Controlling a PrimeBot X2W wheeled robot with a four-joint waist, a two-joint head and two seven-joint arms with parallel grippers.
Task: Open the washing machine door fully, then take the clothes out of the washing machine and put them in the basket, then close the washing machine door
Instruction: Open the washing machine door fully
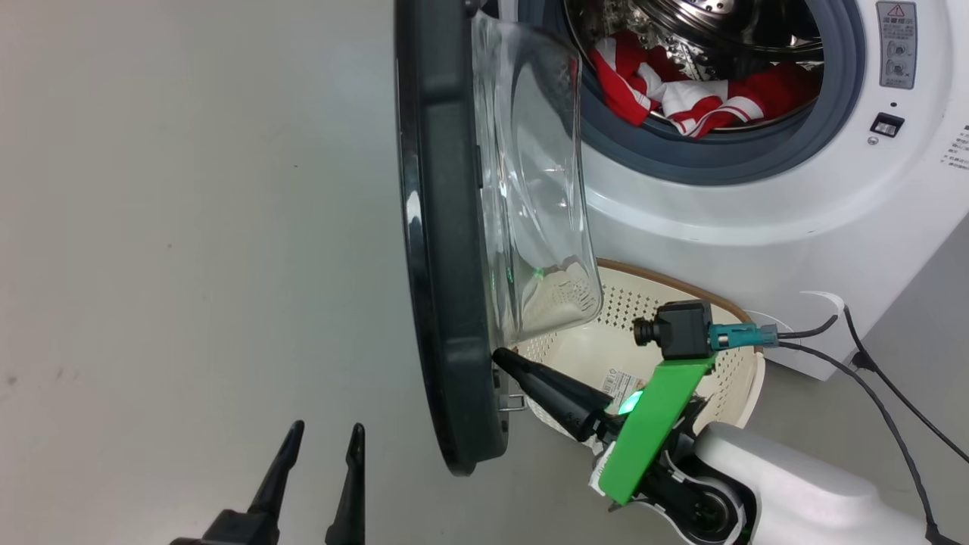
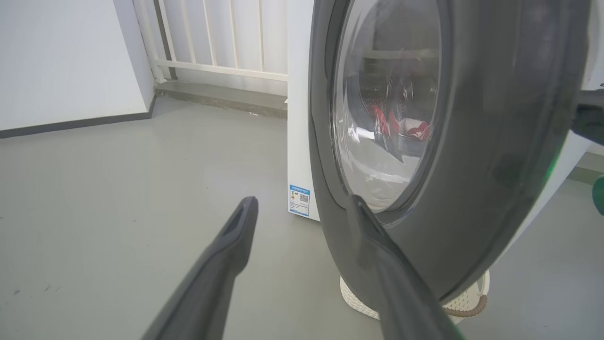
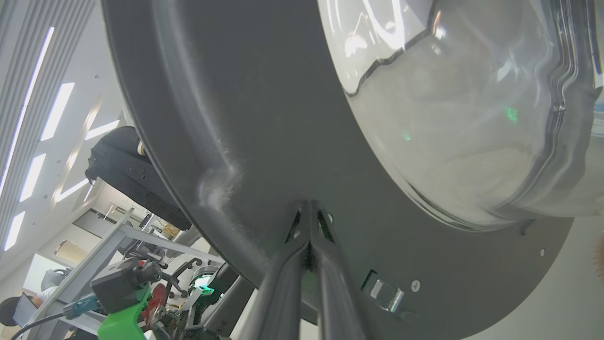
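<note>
Grey floor [image 1: 189,227], left gripper [image 1: 326,426] spread wide, empty. Right gripper [image 1: 501,356] pinched shut, tips touching washing machine door [image 1: 447,227] inner rim, over basket [image 1: 628,303]. Door part-open; tips may slip off, door swings back. Clothes [image 1: 681,98] in drum [image 1: 704,23] behind.

Grey floor [image 2: 94,212] meets a white wall [image 2: 61,56] and white slatted railing [image 2: 222,38].

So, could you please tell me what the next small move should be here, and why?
Probably push the washing machine door farther outward with the right gripper. Its shut jaws appear to press the door's inner rim beside the latch, and the door stands only about square to the washing machine, above the basket. The clothes lie in the drum, so reaching in comes later.
</note>
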